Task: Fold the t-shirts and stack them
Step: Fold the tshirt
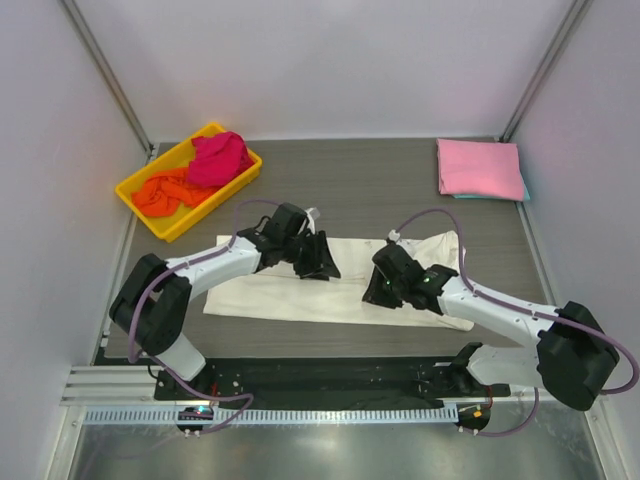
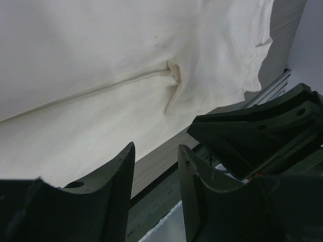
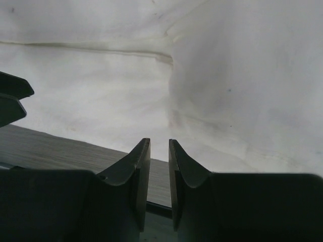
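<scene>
Bright, even overhead light w/ soft shadows; wrist cams darker, foreground slightly blurred.

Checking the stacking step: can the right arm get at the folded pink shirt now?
Probably yes: the right claw is empty over the cream shirt, and only bare table lies between it and the pink shirt.

teal shirt (image 1: 520,197) mostly hidden, cream shirt (image 2: 101,75) edge-cropped
</scene>
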Motion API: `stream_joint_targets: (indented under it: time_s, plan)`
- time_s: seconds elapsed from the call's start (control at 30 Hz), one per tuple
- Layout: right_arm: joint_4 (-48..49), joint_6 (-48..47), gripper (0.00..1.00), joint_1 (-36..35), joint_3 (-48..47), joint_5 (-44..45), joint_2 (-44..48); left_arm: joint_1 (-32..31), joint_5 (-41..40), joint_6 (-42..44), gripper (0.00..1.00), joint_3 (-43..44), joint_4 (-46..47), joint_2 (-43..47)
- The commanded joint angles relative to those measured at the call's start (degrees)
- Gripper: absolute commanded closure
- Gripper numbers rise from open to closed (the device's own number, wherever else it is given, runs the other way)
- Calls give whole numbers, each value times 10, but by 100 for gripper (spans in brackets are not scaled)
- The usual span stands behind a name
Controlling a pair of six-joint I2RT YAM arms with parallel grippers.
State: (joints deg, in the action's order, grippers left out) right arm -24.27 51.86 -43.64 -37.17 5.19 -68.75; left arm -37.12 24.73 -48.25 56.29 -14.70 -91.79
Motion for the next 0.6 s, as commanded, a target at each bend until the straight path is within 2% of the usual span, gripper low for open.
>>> stream_joint_targets:
  time_s: [0.0, 0.1, 0.13, 0.27, 0.37, 0.4, 0.43, 0.53, 0.57]
  plan:
    - [3, 52, 71, -15, -23, 9, 26, -20, 14, -24, 59, -7, 63, -1]
    - [-47, 89, 69, -15, -35, 49, 61, -44, -1, -38, 58, -13, 86, 3]
    - [-73, 97, 68, -15, -41, 90, 65, -51, -6, -38, 58, -11, 90, 2]
    - [-217, 114, 68, -1, -65, 179, 73, -84, -35, -37, 57, -5, 108, -20]
    - [-253, 80, 68, 72, -55, 182, 85, -94, -36, -35, 57, 0, 129, -53]
    - [-251, 62, 68, 146, -46, 175, 92, -97, -34, -33, 57, 4, 133, -63]
    - [-248, 18, 69, 177, -43, 170, 96, -100, -33, -29, 57, 7, 135, -71]
    - [-196, -76, 69, 278, -54, 134, 100, -115, -37, -23, 58, 25, 135, -100]
    - [-177, -96, 69, 292, -62, 128, 86, -119, -39, -21, 58, 29, 135, -113]
